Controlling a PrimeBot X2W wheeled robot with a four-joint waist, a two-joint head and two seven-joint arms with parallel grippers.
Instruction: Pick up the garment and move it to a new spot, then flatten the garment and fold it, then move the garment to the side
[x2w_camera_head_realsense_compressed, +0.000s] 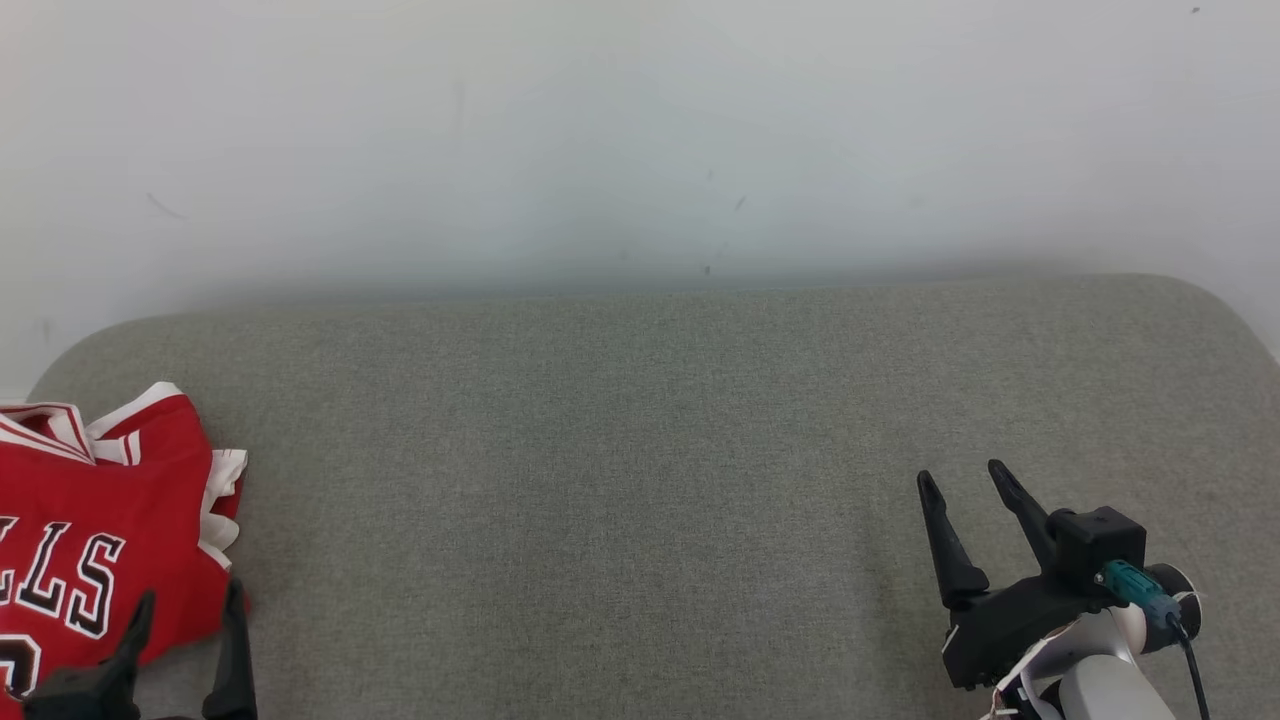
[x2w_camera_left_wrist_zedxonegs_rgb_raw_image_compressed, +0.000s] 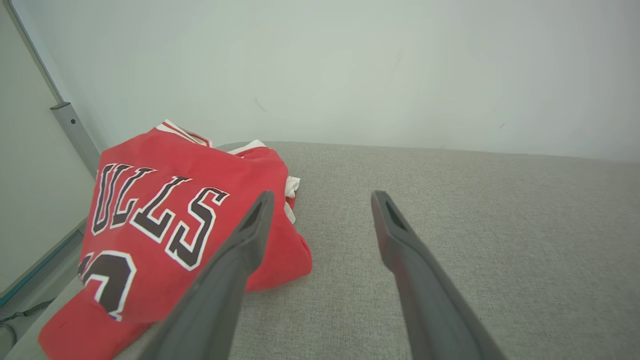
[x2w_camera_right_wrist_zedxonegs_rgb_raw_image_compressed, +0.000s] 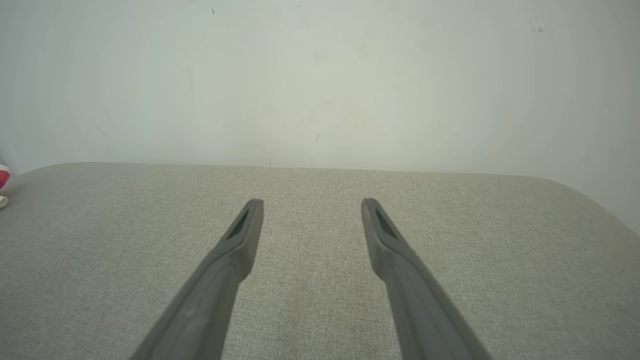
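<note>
Head view: red-and-white basketball jersey (x2w_camera_head_realsense_compressed: 90, 520), loosely folded, at the left end of the grey fabric surface (x2w_camera_head_realsense_compressed: 640, 450).
My left jaws gape empty beside its near edge; my right jaws gape empty, well apart on the right.

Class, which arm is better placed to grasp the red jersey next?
Left: the left gripper, open, hangs at the red jersey's edge; the right gripper, also open, sits far across the grey cushion.
</note>
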